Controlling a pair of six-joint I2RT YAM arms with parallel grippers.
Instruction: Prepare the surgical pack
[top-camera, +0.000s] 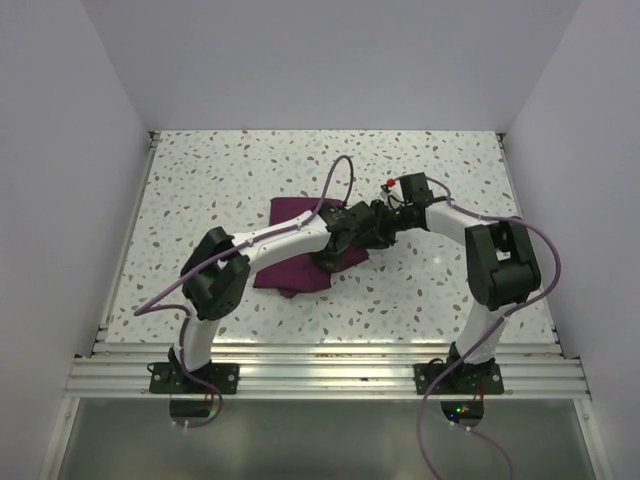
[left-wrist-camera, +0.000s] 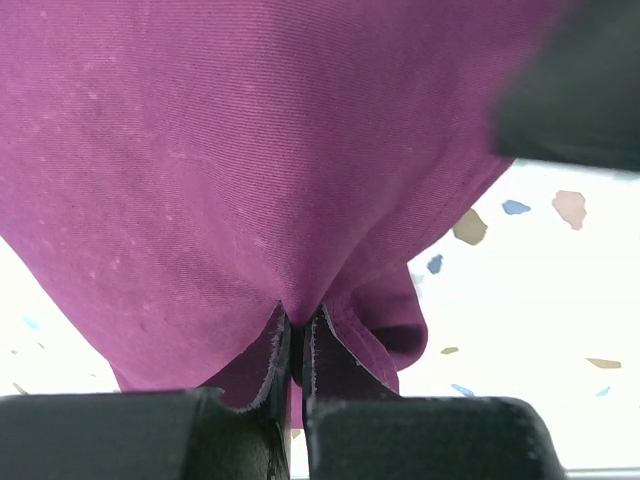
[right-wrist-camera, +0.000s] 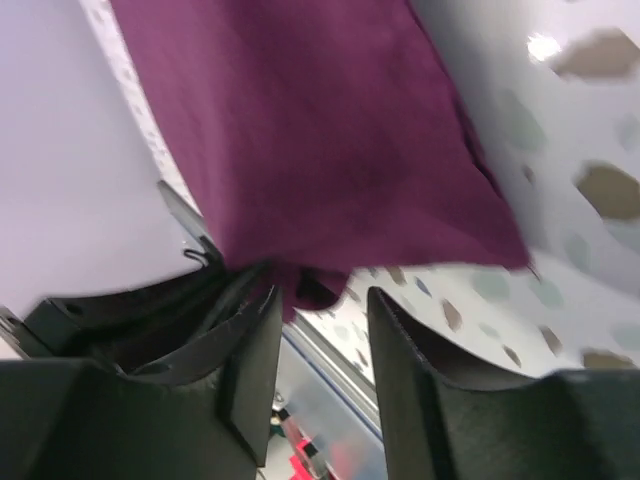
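Observation:
The surgical pack (top-camera: 292, 268) is a deep purple-maroon cloth lying bunched in the middle of the speckled table. My left gripper (top-camera: 340, 240) is shut on a fold at the cloth's right edge; in the left wrist view the cloth (left-wrist-camera: 230, 170) fills the frame and is pinched between the closed fingers (left-wrist-camera: 297, 345). My right gripper (top-camera: 372, 226) is right beside the left one, with its jaws apart. In the right wrist view (right-wrist-camera: 320, 310) the cloth (right-wrist-camera: 320, 130) hangs just beyond the fingertips and nothing is held between them.
The speckled table (top-camera: 450, 160) is bounded by white walls on three sides and a metal rail (top-camera: 330, 365) along the near edge. Both arms meet over the cloth's right side.

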